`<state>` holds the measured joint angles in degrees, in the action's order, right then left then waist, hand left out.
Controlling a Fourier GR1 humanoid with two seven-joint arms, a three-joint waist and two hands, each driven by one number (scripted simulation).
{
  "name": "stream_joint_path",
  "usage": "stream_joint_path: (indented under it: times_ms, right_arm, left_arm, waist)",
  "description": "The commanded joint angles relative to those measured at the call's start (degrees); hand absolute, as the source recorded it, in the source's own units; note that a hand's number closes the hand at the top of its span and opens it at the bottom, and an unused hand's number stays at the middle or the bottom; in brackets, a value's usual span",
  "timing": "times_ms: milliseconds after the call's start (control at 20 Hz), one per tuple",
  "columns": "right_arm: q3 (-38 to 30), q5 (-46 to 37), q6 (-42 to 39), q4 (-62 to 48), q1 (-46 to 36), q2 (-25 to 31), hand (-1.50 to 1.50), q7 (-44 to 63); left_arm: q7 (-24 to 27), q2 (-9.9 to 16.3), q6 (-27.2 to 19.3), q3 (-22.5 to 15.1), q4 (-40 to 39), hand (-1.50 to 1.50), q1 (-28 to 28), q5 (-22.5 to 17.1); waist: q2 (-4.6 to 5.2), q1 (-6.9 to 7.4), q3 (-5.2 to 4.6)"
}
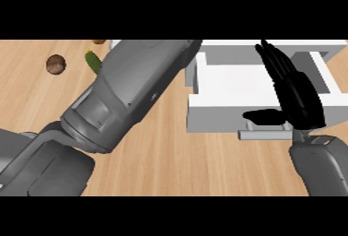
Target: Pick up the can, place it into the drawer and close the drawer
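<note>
Can not in view, likely hidden under the left forearm [129, 92] by the desk's far edge. Left hand unseen too. Right hand [292, 92] flat, fingers straight, holding nothing, over the open drawer [224, 108]. Probably light, stiff, slick (best wrapped around its side, mid-height).

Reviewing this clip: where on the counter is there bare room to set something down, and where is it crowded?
Bare wood lies between the left forearm and the open drawer, running down below the drawer's handle. The far left corner is crowded by a brown item and a green one. The right hand hangs open over the drawer.
</note>
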<state>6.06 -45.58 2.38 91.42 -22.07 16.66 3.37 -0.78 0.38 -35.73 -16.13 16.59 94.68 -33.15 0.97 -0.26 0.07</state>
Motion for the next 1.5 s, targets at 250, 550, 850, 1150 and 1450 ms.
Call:
stream_joint_path:
  times_ms: [250,550,850,1150,1450]
  right_arm:
    - [0.8,-9.2,11.1,-25.2,-11.7,-4.1,-1.5,-5.5]
    - [-3.1,-12.4,20.6,-40.8,-19.8,-5.4,-1.5,-7.1]
    - [-5.9,-15.0,29.1,-51.0,-27.6,-7.1,-1.5,-5.8]
    - [-8.7,-16.2,36.0,-62.7,-34.7,-6.7,-1.5,-7.1]
    - [-10.2,-17.0,37.0,-69.1,-41.2,-5.8,-1.5,-6.5]
  left_arm:
    - [-0.1,4.9,3.8,1.9,1.1,-1.5,-2.1,0.6]
    - [-4.2,6.5,2.7,0.9,5.8,-1.5,-4.5,1.8]
    - [-4.9,10.2,5.7,0.7,9.6,-1.5,-9.5,2.6]
    - [-6.9,10.5,5.1,-0.9,13.7,-1.5,-11.8,4.2]
    - [-12.0,13.3,5.4,-0.7,18.9,-1.5,-11.4,3.9]
  waist:
    - [-0.11,1.36,-0.01]
    - [-0.62,3.3,-0.02]
    - [-0.66,3.71,-0.05]
    - [-0.21,5.45,-0.02]
    - [-0.1,6.9,0.0]
